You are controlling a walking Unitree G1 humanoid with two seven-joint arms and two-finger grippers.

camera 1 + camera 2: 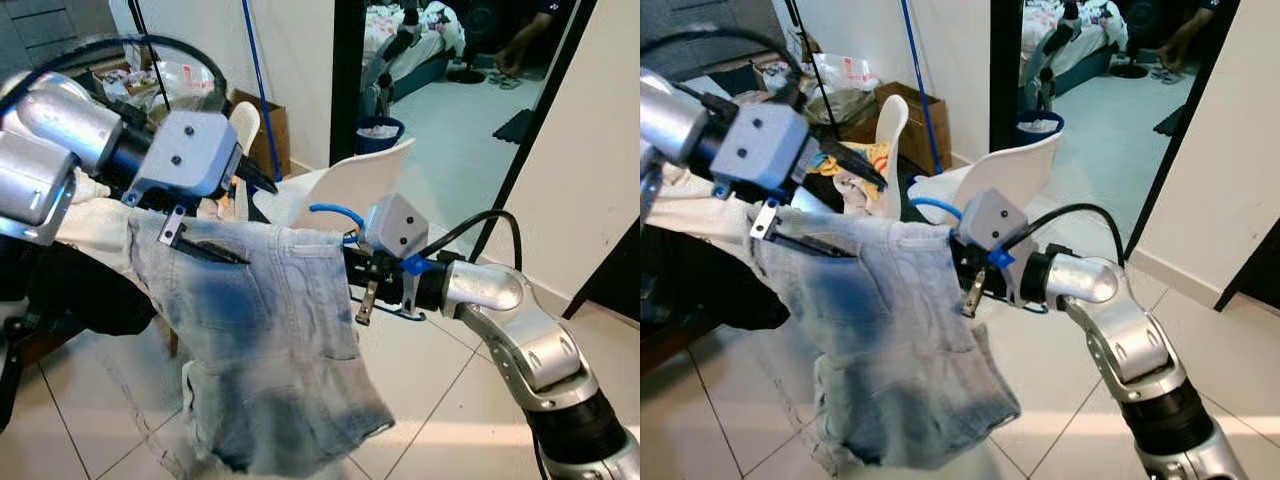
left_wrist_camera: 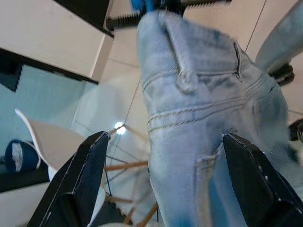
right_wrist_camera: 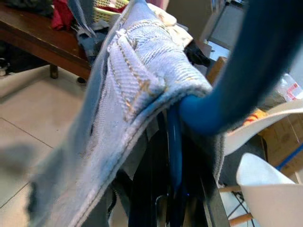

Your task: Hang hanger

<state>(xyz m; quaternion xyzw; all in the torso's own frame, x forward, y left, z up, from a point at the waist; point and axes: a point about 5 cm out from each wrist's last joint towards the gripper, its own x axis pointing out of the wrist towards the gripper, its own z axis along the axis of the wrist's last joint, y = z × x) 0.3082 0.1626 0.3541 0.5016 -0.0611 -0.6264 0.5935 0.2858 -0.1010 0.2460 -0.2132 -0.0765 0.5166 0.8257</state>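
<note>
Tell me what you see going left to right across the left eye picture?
Left gripper → pale blue denim jeans → blue plastic hanger → right silver arm.

Jeans held up at the right hand only.

The jeans (image 1: 275, 340) hang over the tiled floor (image 1: 440, 400), the left hand (image 1: 215, 250) at one waist corner, the right hand (image 1: 352, 272) at the other beside a blue hanger (image 1: 335, 212); its grip looks closed, though cloth hides it. A white chair (image 1: 350, 185) stands behind.

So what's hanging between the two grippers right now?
The jeans, held up at the right gripper only; head views show it.
</note>
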